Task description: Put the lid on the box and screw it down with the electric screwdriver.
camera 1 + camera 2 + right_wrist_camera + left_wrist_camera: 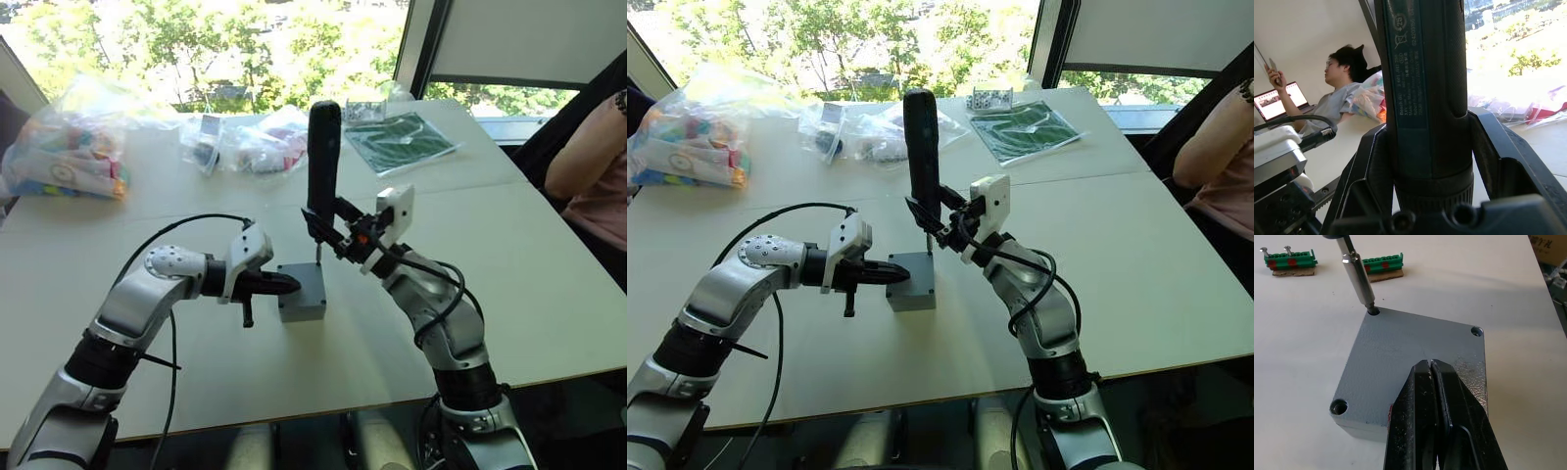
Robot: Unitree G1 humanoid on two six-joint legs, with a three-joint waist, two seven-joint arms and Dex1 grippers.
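Box (1359,423) near wall cut by fingers (1415,421); electric screwdriver (1354,271) body cropped at edge.

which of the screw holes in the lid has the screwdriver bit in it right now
The corner hole nearest the green connectors. The screwdriver bit stands in it; the other two visible corner holes are open.

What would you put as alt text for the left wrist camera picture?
The electric screwdriver has its metal bit in a corner screw hole of the lid, which sits on the box. The shut left gripper rests its tips on the lid. Two green connector strips lie on the table behind.
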